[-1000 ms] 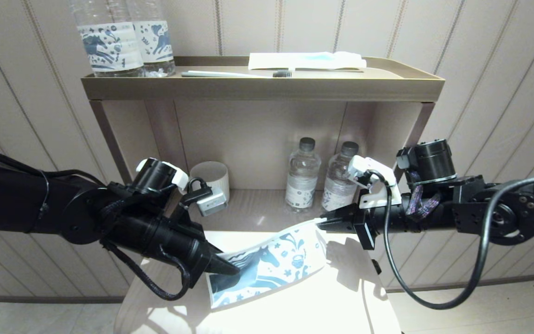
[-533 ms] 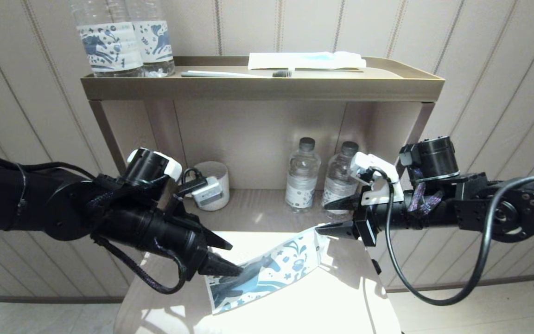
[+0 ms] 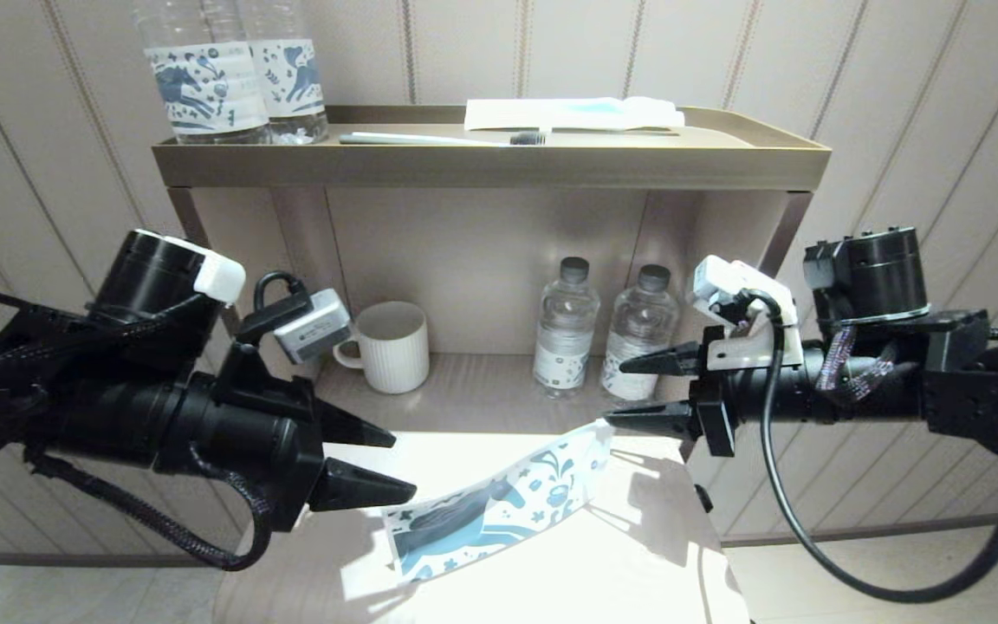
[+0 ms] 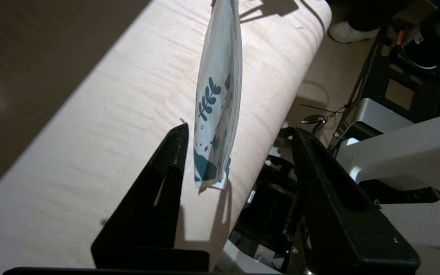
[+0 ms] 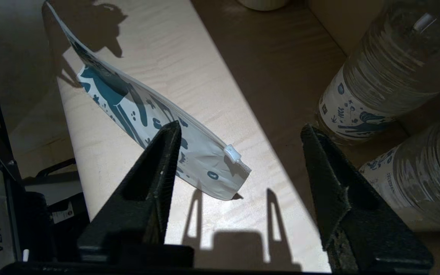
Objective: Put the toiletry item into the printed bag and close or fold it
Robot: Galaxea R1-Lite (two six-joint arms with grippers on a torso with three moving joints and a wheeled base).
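Both grippers stand open with nothing between their fingers. Left gripper (image 3: 378, 464) sits at the near-left end of the printed bag (image 3: 499, 511); right gripper (image 3: 651, 390) sits at the bag's far-right end, beside the slider.

Bag position: on the pale tabletop (image 3: 638, 563), long axis running diagonally from near-left to far-right. Right end looks slightly raised off the wood, left end down. In the right wrist view the small white zip slider (image 5: 232, 153) sits at the end of the bag's top edge, close to that end of the bag, so the bag appears zipped shut.

Comb: not visible anywhere in these views. Judgement: it is most likely inside the bag, which looks somewhat full along its length, but the print hides any outline.

Key relation: each gripper lies off one end of the bag's long axis, left fingers bracketing the near corner in the left wrist view without pinching it, the right ones standing just off the slider end. Neither arm is clearly nearer.

Judgement: task appears near its end; any remaining move is a retreat along that diagonal, away from the bag ends, without snagging the raised corner.

Bottles (image 3: 564, 325) and mug (image 3: 391, 347) stand on the shelf behind, well apart from the bag.
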